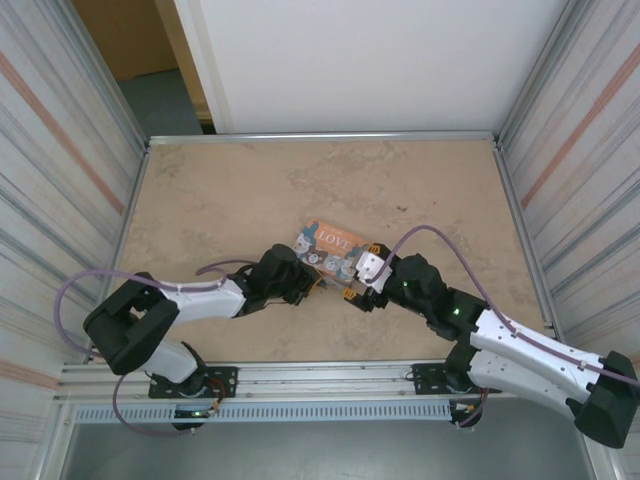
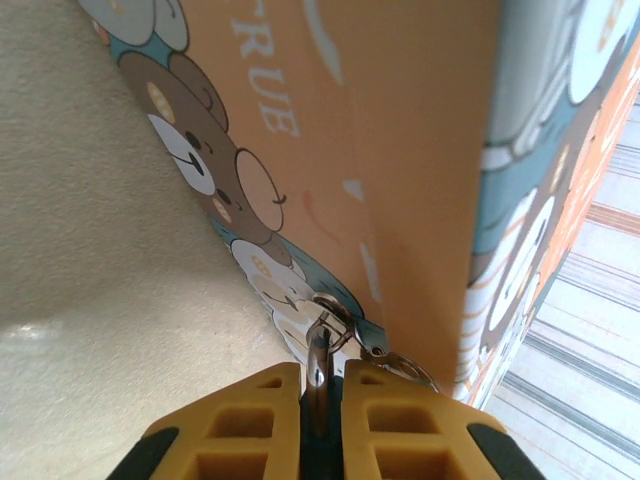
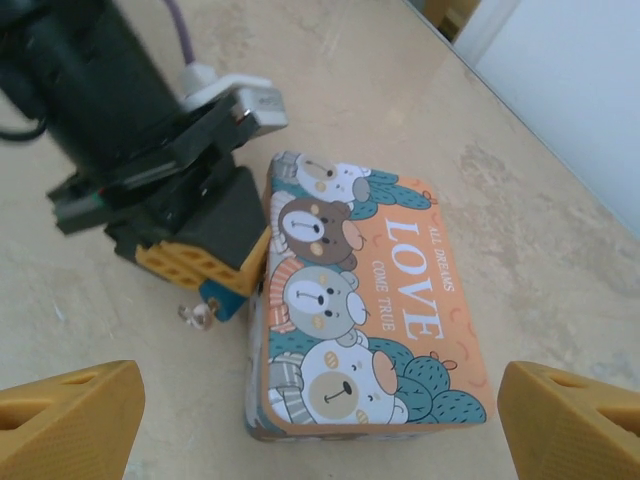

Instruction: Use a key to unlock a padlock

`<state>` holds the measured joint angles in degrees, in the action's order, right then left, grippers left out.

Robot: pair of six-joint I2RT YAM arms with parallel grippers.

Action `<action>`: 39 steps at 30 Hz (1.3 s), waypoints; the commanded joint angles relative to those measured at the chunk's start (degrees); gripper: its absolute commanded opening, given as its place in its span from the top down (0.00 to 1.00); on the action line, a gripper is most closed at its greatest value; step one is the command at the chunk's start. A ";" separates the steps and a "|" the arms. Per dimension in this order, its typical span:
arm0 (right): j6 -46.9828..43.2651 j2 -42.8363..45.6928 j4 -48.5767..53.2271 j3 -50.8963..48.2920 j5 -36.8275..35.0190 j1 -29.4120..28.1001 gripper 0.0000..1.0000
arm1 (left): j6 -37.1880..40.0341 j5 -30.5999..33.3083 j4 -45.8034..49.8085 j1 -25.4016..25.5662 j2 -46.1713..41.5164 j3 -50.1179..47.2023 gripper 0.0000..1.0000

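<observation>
1. A beige, marbled stone-look tabletop [image 1: 250, 200] is seen under soft, even light.
2. It is flanked by a pale striped wall [image 1: 50, 150] on the left and a matching wall [image 1: 590, 120] on the right.
3. A plain white panel [image 1: 380, 60] is set behind its far edge.
4. A silver aluminium rail [image 1: 330, 378] is fixed along the near edge.
5. A brown wooden surface [image 1: 125, 35] and a grey-blue floor [image 1: 165, 100] are glimpsed beyond the far left corner.

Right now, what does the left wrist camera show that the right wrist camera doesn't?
Left wrist: the left gripper shut on the pale metal loop of the small dark blue padlock, at a little metal clasp on the orange-and-teal LOVE picture box's edge. Right wrist: the box's pictured top, the padlock's blue body beneath the left gripper, and the right gripper open wide. Both: that box lying on the beige stone-look table, the left gripper beside it.
</observation>
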<state>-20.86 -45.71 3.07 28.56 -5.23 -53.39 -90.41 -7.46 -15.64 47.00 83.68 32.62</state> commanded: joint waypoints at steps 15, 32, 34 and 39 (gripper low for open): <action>-10.65 -6.95 -15.52 -8.93 -18.53 -11.74 0.13 | -4.40 2.19 11.39 1.73 -4.85 3.98 1.00; -8.52 -26.98 -31.14 -7.75 -21.15 -17.03 0.28 | -5.67 1.60 11.07 2.30 -3.79 4.29 1.00; -8.25 -28.14 -31.28 -7.32 -20.89 -16.93 0.30 | -5.49 1.60 10.87 2.30 -3.70 4.36 1.00; -6.59 -29.36 -31.37 -6.42 -19.17 -15.93 0.41 | -5.35 1.44 10.89 2.30 -3.53 4.46 1.00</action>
<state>-29.80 -74.48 -26.02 20.16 -25.23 -69.91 -95.02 -6.31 -4.49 48.88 80.55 35.77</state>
